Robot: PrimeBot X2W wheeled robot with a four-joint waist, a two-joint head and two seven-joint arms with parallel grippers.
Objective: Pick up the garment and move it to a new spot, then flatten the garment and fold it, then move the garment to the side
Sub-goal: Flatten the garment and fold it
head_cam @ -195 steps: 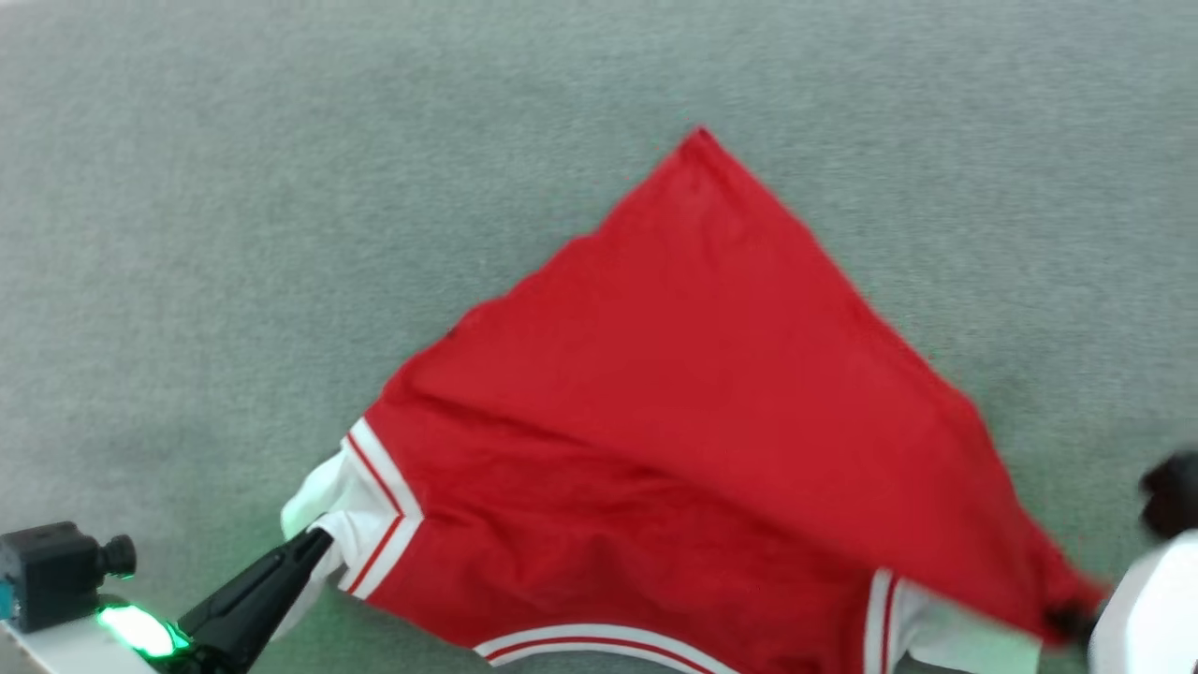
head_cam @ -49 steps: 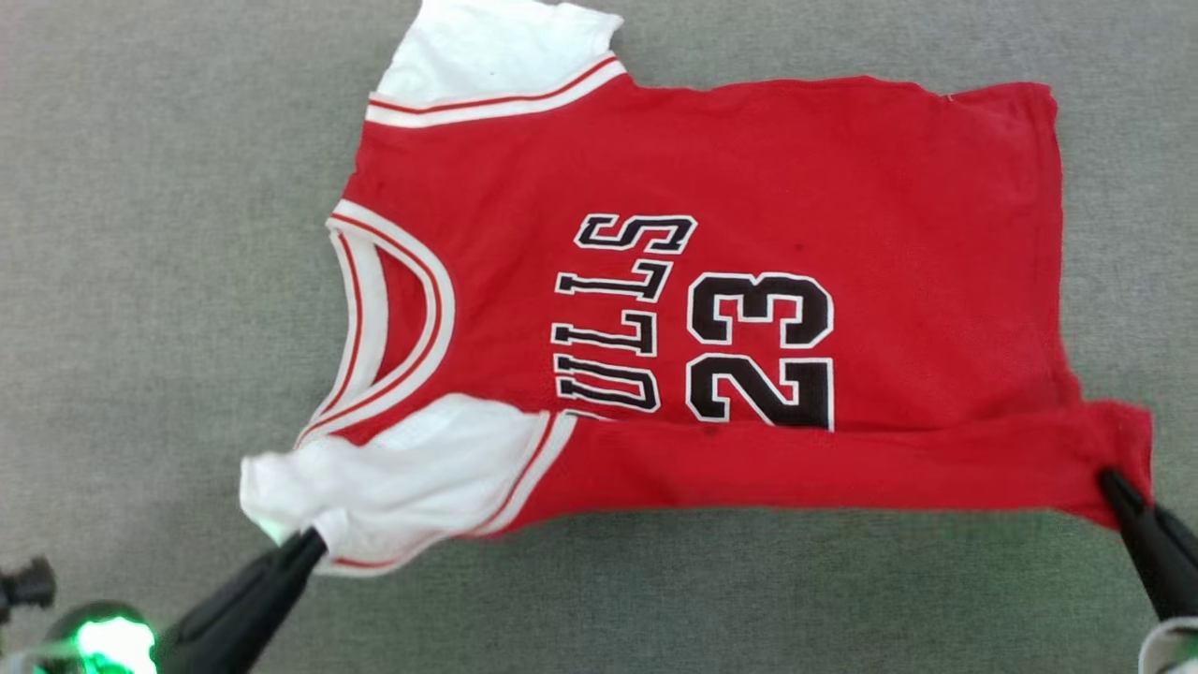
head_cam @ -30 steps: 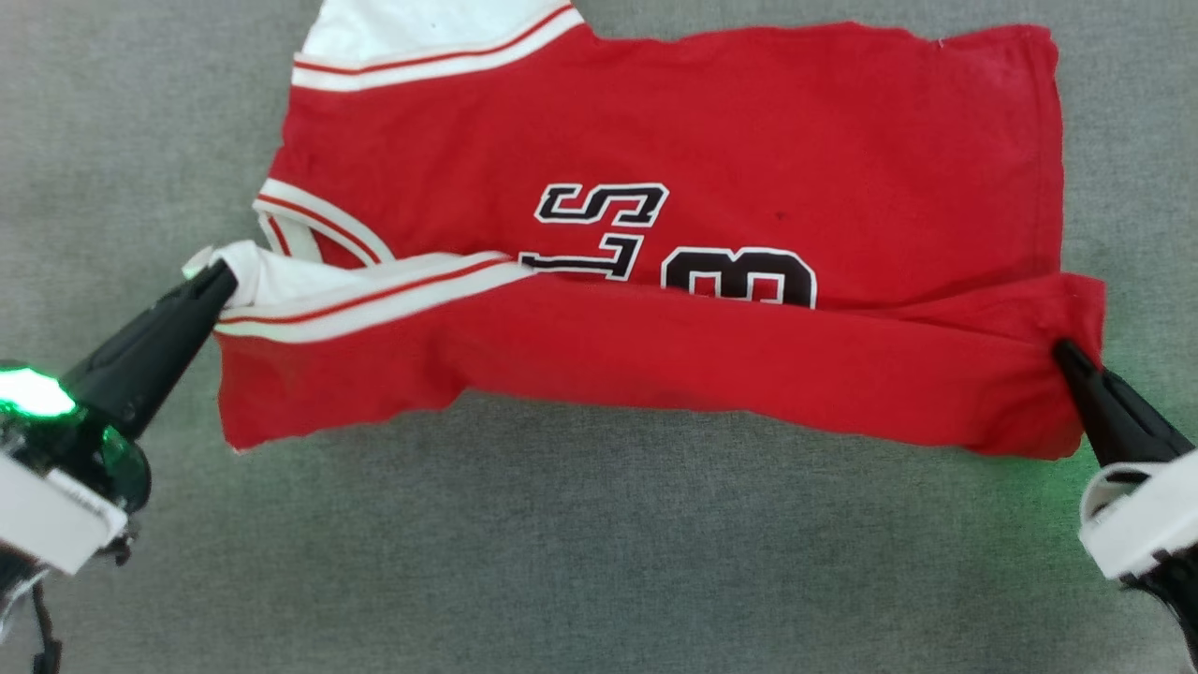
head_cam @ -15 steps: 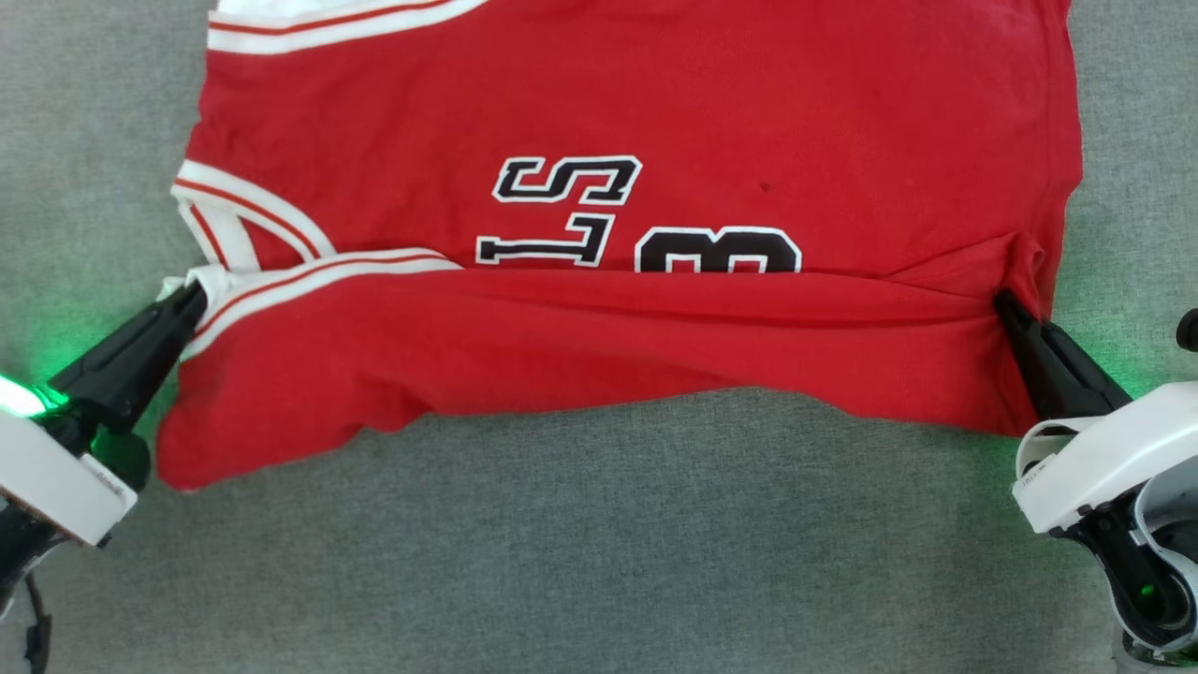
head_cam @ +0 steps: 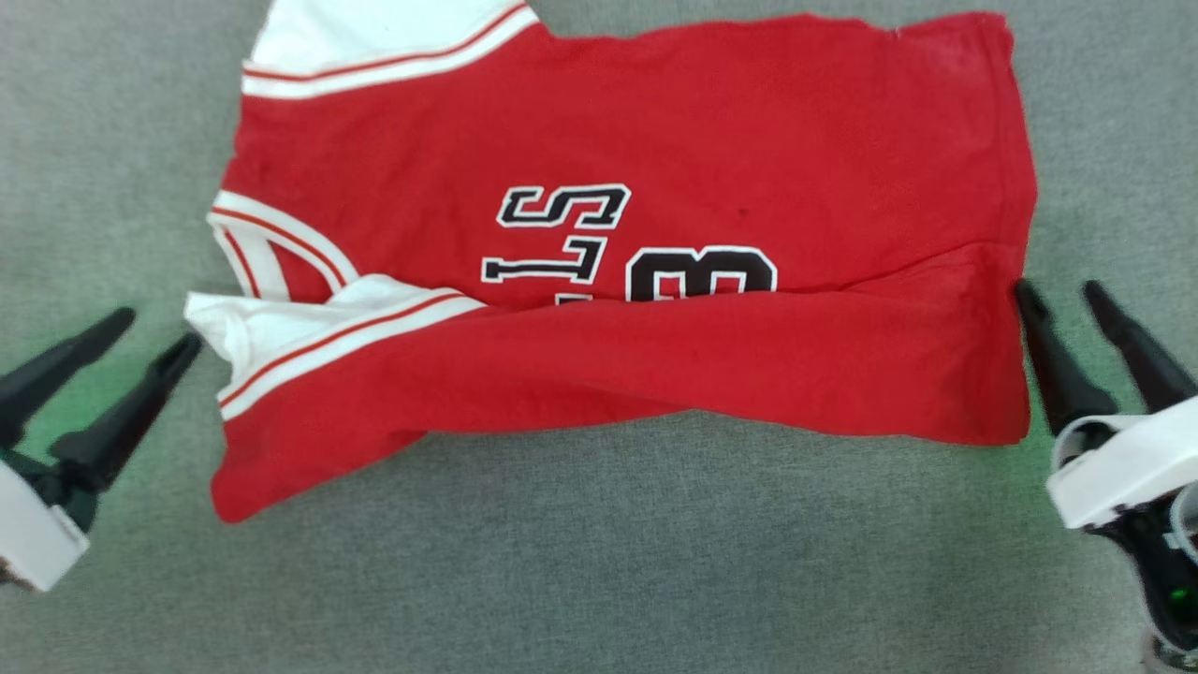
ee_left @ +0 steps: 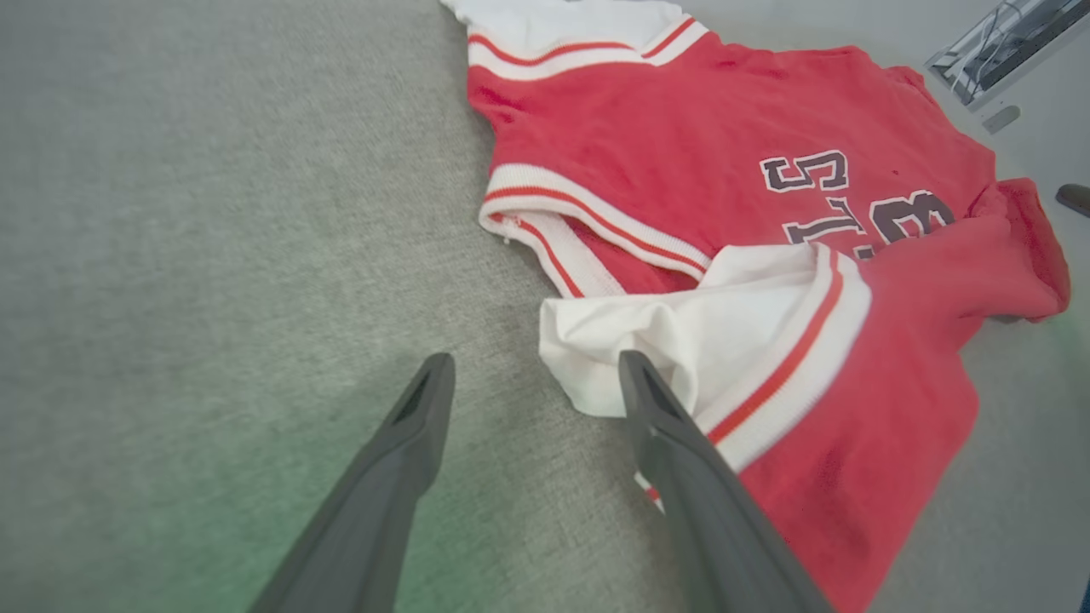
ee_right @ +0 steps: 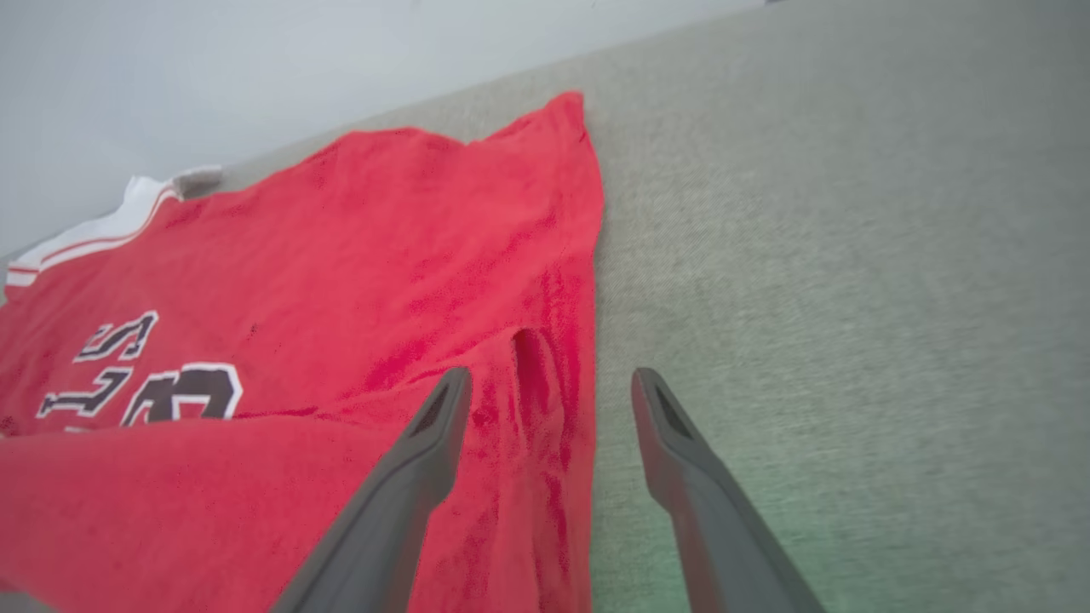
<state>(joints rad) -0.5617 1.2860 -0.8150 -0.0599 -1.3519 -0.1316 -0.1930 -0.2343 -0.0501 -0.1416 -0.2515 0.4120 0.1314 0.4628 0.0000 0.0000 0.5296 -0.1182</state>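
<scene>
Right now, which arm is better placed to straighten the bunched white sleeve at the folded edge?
Probably left: the left gripper, open, sits just beside the white sleeve; the right gripper, also open, is at the far hem end of the garment.

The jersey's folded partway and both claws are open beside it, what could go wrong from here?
1. The white sleeve lies bunched right beside the left claw; a finger could snag it and pull the fold open.
2. The folded flap of the garment lies crooked and wrinkled, so the next fold may come out skewed.
</scene>
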